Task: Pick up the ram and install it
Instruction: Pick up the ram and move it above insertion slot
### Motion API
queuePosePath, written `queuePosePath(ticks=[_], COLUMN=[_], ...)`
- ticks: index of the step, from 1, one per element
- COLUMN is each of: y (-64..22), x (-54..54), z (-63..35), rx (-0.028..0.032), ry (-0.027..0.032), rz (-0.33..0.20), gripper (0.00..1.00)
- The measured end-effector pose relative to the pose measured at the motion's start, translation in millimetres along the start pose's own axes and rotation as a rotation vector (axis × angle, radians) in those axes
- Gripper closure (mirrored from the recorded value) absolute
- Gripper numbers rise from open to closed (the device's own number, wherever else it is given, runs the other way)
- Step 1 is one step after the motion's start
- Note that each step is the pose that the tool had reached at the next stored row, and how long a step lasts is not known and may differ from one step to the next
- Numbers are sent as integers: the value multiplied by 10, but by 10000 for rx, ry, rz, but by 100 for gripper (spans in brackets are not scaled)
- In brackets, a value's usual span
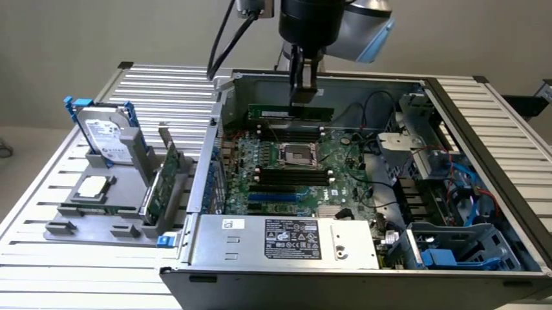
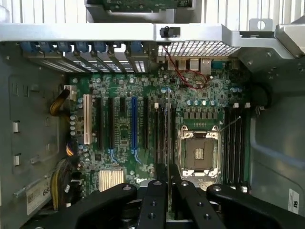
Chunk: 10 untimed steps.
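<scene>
An open computer case [image 1: 200, 194] sat on the slatted worktop [image 1: 164, 84]. At its nine o'clock, a grey holder [image 1: 86, 223] carried a hard drive [image 1: 108, 135], expansion card [image 1: 164, 181] and processor chip [image 1: 92, 187].

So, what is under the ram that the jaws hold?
The motherboard, with black memory slots beside the empty processor socket. The ram itself hides the strip of board directly beneath it.

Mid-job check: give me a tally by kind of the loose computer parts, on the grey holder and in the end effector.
Hard drive: 1
Processor chip: 1
Expansion card: 1
Ram stick (gripped by the end effector over the motherboard): 1
Total: 4
A thin green strip at the holder's front edge might be another stick; I cannot tell.
</scene>
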<state>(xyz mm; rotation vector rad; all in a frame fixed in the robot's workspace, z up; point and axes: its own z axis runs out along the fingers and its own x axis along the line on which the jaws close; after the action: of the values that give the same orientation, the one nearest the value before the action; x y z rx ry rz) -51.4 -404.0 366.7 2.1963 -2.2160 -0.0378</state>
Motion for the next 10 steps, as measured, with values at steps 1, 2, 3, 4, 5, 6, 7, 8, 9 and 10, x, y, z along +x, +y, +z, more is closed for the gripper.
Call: queuePosePath(ticks=[1, 2, 3, 4, 5, 6, 7, 8, 9, 10], y=[-23, -44, -67, -93, -118, -139, -151, -155, -155, -156], x=[-34, -65, -97, -130, -157, -167, -167, -167, -166, -162], z=[17, 33, 47, 59, 71, 83, 96, 108, 118, 125], rx=[0, 0, 0, 0, 0, 2, 14, 36, 68, 116], ry=[-1, -1, 1, 0, 1, 3, -1, 0, 1, 2], rz=[0, 0, 0, 0, 0, 0, 0, 0, 2, 1], gripper=[86, 86, 86, 86, 86, 86, 86, 86, 86, 86])
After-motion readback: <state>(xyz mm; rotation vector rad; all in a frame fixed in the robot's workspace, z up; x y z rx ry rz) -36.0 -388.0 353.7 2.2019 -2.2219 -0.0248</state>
